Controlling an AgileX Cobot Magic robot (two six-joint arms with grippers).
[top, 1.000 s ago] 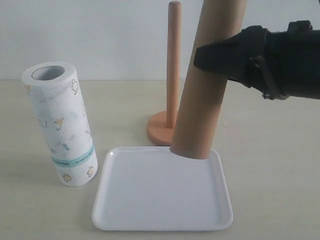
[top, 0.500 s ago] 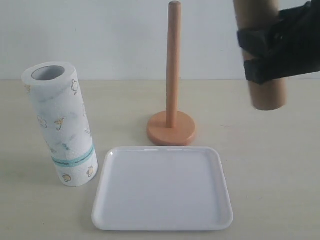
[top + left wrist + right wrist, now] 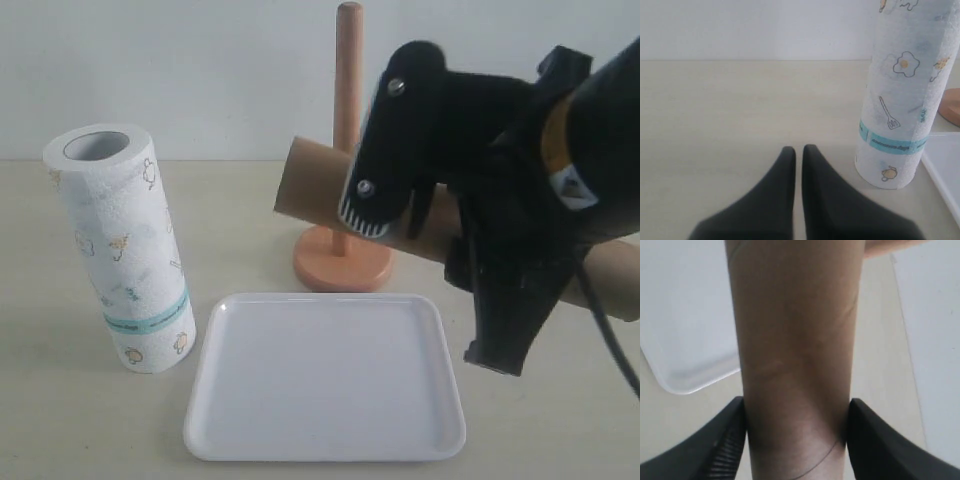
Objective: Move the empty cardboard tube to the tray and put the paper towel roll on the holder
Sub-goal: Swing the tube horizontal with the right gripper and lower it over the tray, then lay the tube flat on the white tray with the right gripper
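Note:
The empty cardboard tube [image 3: 310,185] hangs nearly level in the air, in front of the holder [image 3: 347,100] and above the back of the tray [image 3: 320,380]. My right gripper [image 3: 392,222] is shut on the tube's middle. In the right wrist view the tube [image 3: 795,340] fills the space between the black fingers [image 3: 725,440] of that gripper [image 3: 796,410], with a corner of the tray [image 3: 685,315] below. The paper towel roll [image 3: 120,250] stands upright left of the tray. My left gripper [image 3: 799,150] is shut and empty, low over the table beside the roll [image 3: 905,95].
The holder's round base [image 3: 320,265] sits just behind the tray's far rim. In the left wrist view, the tray's edge [image 3: 945,175] and a bit of the holder's base [image 3: 952,107] show beyond the roll. A white wall backs the beige table.
The tube was held tilted in the air in front of the tray's back edge, was lifted up to the right, and has now swung down to nearly level in front of the holder. The roll has not moved.

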